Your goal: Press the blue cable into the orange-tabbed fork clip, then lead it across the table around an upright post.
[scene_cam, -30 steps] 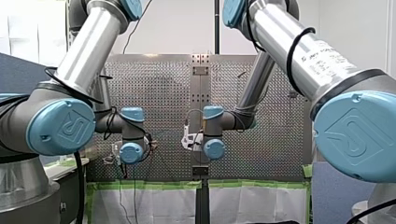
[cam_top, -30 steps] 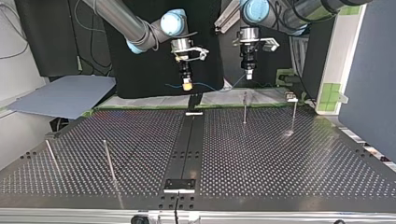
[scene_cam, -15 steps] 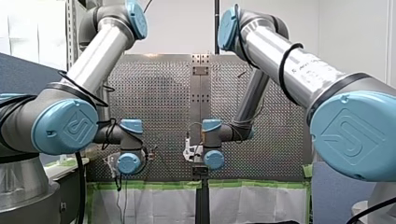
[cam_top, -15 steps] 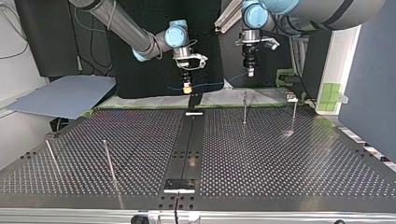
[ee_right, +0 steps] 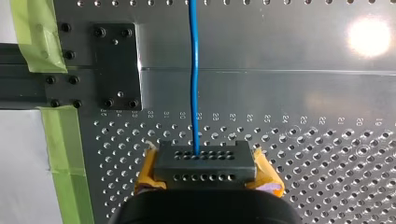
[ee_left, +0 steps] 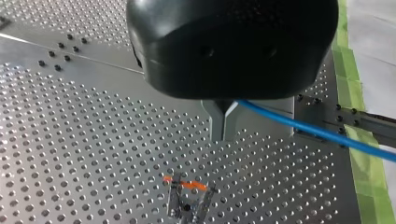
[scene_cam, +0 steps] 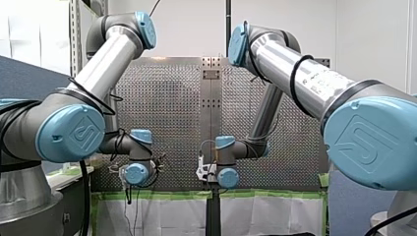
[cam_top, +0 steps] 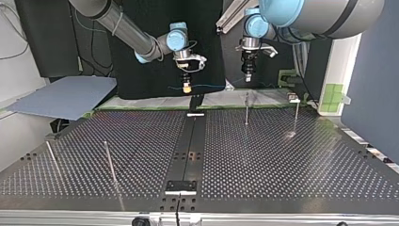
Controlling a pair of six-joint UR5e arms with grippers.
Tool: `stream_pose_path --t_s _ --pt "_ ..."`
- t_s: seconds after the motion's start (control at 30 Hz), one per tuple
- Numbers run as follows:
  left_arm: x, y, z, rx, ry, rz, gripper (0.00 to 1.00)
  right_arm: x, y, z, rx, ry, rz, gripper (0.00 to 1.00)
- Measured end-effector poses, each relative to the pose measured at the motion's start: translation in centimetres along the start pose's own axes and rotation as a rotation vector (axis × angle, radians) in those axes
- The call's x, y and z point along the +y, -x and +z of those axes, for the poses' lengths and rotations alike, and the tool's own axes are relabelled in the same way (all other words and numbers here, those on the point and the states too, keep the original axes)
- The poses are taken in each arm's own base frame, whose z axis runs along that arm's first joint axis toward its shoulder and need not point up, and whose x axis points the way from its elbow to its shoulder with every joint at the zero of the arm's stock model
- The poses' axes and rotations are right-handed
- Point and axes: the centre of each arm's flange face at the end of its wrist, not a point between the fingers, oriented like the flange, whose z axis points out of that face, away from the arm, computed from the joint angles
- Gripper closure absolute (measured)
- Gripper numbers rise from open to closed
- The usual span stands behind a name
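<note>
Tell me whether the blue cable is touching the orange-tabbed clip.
Apart. The left wrist view shows the blue cable running clear of the orange-tabbed clip, bare table between them.

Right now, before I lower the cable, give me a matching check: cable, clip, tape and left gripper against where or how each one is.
1 blue cable
2 fork clip
3 green tape
4 left gripper

A empty, standing on the table
B jaws shut on the cable
C stuck along the table's edge
D held up above the table

Pairs: 1-D, 2-A, 3-C, 4-B
</note>
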Motion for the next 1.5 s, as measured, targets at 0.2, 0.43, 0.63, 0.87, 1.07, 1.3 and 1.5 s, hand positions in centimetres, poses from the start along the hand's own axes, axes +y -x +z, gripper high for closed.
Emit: stream_pose_path --t_s 0.2,0.43,0.63,0.87,1.07,1.3,1.5 --pt "0.3 0.3 1.1 0.008 0.000 -0.003 1.00 0.1 -0.5 0.7 -0.019 0.005 -0.008 1.00" --pt "0.8 0.5 1.9 0.008 0.007 -0.003 1.00 0.6 -1.0 1.5 -0.026 0.016 -0.012 1.00" --pt "1.1 1.0 3.3 0.005 0.015 -0.006 1.00 0.8 -1.3 2.0 -0.023 0.019 -0.012 1.00" --pt "1.9 1.7 5.1 -0.003 0.036 -0.010 1.00 0.7 -1.5 2.2 -0.021 0.018 -0.013 1.00" --pt "3.6 2.3 6.1 -0.010 0.074 -0.012 1.00 0.8 -1.5 2.3 -0.022 0.019 -0.017 1.00" --pt "4.4 2.6 6.6 -0.014 0.089 -0.009 1.00 0.9 -1.5 2.4 -0.022 0.020 -0.017 1.00" --pt "4.4 2.6 6.6 -0.012 0.080 -0.001 1.00 1.1 -1.4 2.3 -0.033 0.024 -0.025 1.00"
